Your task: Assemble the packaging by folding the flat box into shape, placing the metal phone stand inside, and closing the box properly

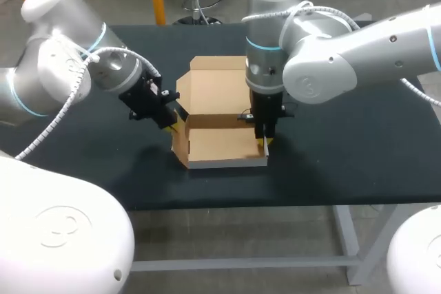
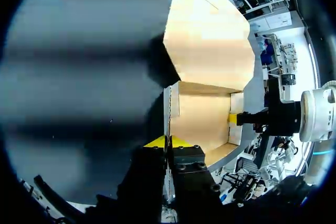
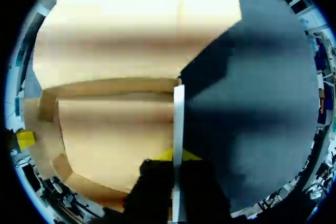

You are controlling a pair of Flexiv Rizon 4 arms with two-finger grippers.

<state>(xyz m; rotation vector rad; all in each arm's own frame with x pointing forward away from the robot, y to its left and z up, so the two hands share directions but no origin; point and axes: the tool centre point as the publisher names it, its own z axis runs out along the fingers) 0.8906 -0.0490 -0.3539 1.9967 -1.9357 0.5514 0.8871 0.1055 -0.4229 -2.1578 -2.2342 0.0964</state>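
A brown cardboard box stands half-folded at the middle of the dark table, its lid lying open toward the far side. My left gripper is shut on the box's left side wall, one yellow tip on each face of it. My right gripper comes straight down and is shut on the right side wall. In the left wrist view, my left gripper looks across the tray at the right gripper's fingertip. The right gripper sees the left fingertip opposite. No metal phone stand shows in any view.
Bare dark tabletop surrounds the box on all sides. The table's front edge runs just below the box in the head view.
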